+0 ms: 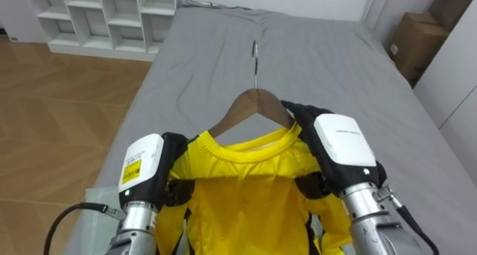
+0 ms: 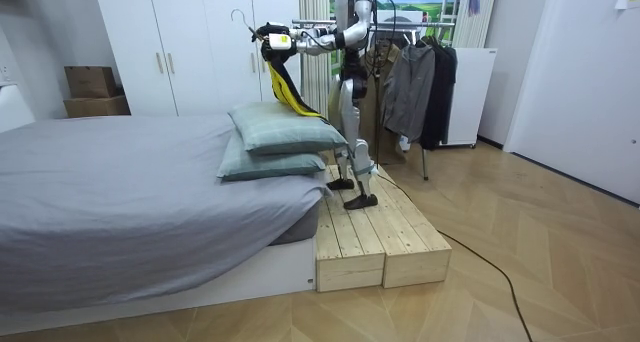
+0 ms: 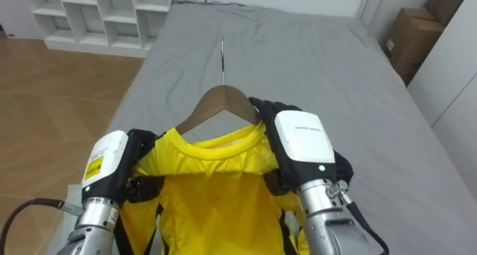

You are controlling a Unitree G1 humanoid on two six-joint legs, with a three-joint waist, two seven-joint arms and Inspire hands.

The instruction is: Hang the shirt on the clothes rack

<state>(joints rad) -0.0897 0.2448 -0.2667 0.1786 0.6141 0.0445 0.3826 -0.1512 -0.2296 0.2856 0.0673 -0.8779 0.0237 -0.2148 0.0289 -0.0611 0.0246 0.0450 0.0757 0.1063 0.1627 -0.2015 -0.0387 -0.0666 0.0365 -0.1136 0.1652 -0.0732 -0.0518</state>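
Up front, a yellow shirt (image 1: 246, 180) sits on a wooden hanger (image 1: 253, 106), held above the grey bed (image 1: 313, 54). Left hand (image 1: 175, 169) fingers are clamped on the shirt's left shoulder. Right hand (image 1: 305, 117) fingers are open around its right shoulder at the hanger's end. The robot stands on a wooden platform (image 2: 370, 242). Behind it, a rack (image 2: 400, 22) carries dark garments (image 2: 420, 87).

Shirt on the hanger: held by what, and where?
The left hand grips the shirt at one shoulder, right hand open around the other, over the hanger.

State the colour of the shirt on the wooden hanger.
Yellow shirt, clearest in the left eye view.
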